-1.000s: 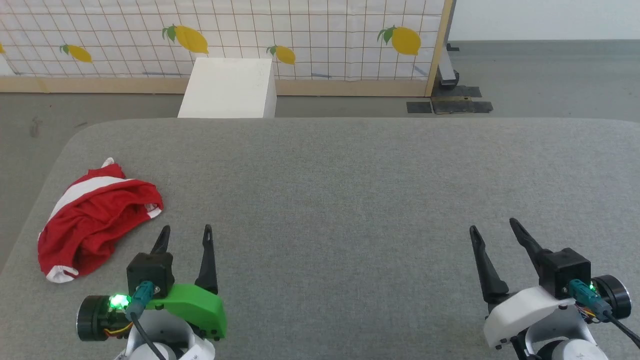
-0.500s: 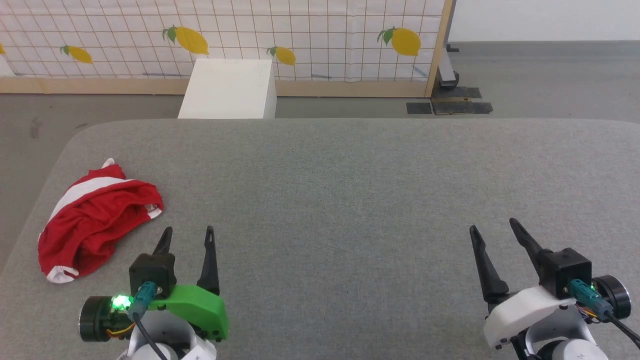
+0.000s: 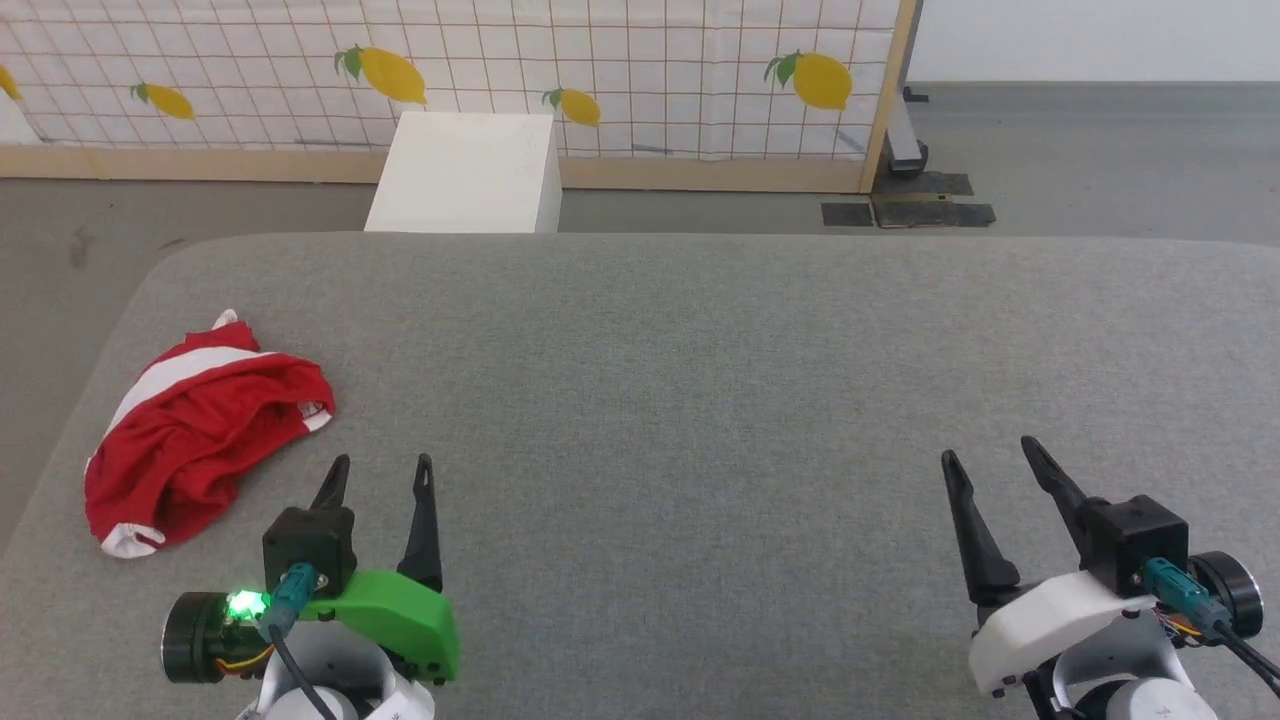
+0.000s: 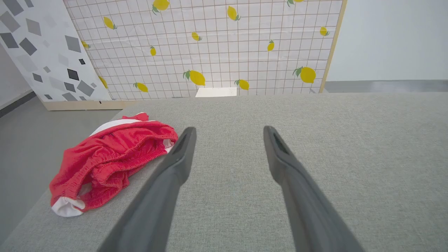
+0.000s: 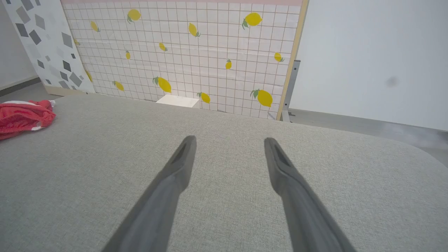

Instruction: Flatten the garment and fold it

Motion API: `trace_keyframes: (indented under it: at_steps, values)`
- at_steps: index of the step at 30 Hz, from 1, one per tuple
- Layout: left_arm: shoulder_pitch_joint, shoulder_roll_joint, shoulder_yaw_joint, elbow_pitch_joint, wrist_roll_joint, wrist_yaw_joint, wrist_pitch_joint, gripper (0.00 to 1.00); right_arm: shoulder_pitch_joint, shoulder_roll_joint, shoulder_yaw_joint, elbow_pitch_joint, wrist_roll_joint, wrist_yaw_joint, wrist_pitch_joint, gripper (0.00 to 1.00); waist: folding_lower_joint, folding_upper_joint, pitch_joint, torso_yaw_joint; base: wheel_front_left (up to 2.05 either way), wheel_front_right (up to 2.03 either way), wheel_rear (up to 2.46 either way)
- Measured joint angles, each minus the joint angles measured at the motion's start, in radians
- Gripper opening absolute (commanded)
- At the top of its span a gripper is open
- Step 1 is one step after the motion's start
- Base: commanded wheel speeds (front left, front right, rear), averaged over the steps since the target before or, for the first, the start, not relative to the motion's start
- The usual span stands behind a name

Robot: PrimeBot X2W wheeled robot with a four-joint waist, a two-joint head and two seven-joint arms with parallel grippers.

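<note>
The garment point(image 3: 195, 430), red shorts with white stripes, lies crumpled near the left edge of the grey table point(image 3: 700, 380). The left wrist view shows the garment point(image 4: 108, 157) bunched, its gathered waistband facing the camera. My left gripper point(image 3: 384, 464) hovers open just right of the garment, apart from it, nothing between its fingers. The same left gripper point(image 4: 229, 131) has its left finger close to the red fabric. My right gripper point(image 3: 988, 448) stands open at the lower right, far from the garment. From the right wrist view the garment point(image 5: 24, 117) sits at the far left, and the right gripper point(image 5: 229, 140) is empty.
A white box point(image 3: 465, 175) stands on the floor behind the table. A lemon-patterned grid panel point(image 3: 450, 70) with a wooden frame closes the back. The table's left edge runs close beside the garment. Grey floor lies beyond at right.
The head view has shifted slightly, so the scene sits a little right and higher. Neither arm nor the garment has visibly moved on the table.
</note>
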Motion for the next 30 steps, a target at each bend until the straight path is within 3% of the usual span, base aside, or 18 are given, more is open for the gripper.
trace_keyframes:
  at_steps: [12, 30]
  values:
    - [0.0, 0.016, -0.006, 0.004, -0.002, 0.013, 0.006, 1.0, 0.001, 0.001, 0.022, -0.002, 0.023, 0.0, -0.005, 1.0, 0.0001, 0.0, 0.002, 0.047, 0.0, 0.0, 0.0]
    - [-0.006, 0.043, -0.032, 0.018, -0.009, 0.024, 0.013, 1.0, 0.008, 0.002, 0.06, -0.002, 0.069, 0.0, -0.015, 1.0, 0.0, 0.0, -0.008, 0.207, 0.0, 0.0, 0.0]
